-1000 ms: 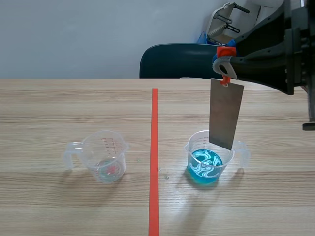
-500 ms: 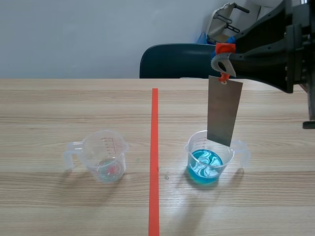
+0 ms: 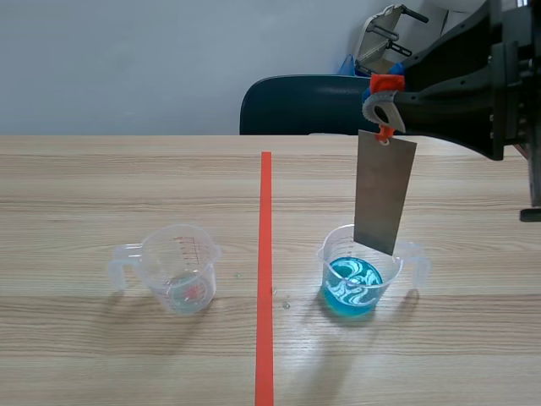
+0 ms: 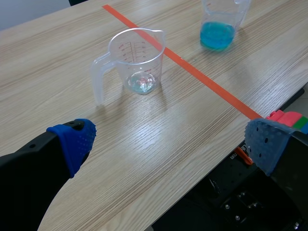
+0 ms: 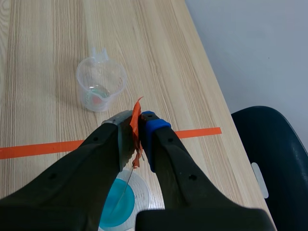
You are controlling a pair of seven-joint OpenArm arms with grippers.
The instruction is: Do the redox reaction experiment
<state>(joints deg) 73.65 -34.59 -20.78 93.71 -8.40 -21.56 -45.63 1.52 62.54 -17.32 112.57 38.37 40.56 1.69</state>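
My right gripper (image 3: 382, 95) is raised above the table and shut on the orange tab (image 5: 136, 120) of a grey metal sheet (image 3: 385, 194). The sheet hangs straight down, its lower edge just over the rim of the clear cup of blue liquid (image 3: 353, 286). In the right wrist view the sheet's thin edge (image 5: 126, 182) runs down toward the blue liquid (image 5: 115, 206). A second clear measuring cup (image 3: 181, 269) with a little residue stands left of the tape line. My left gripper (image 4: 168, 144) hangs open near the table's front edge, well short of that measuring cup (image 4: 136, 62).
An orange-red tape line (image 3: 265, 271) runs down the table's middle between the two cups. A dark chair (image 3: 304, 106) stands behind the far edge. The table's front edge (image 4: 202, 178) lies under my left gripper.
The right gripper has kept the metal sheet at the same height, its lower edge still at the blue cup. The left arm and both cups have not moved.
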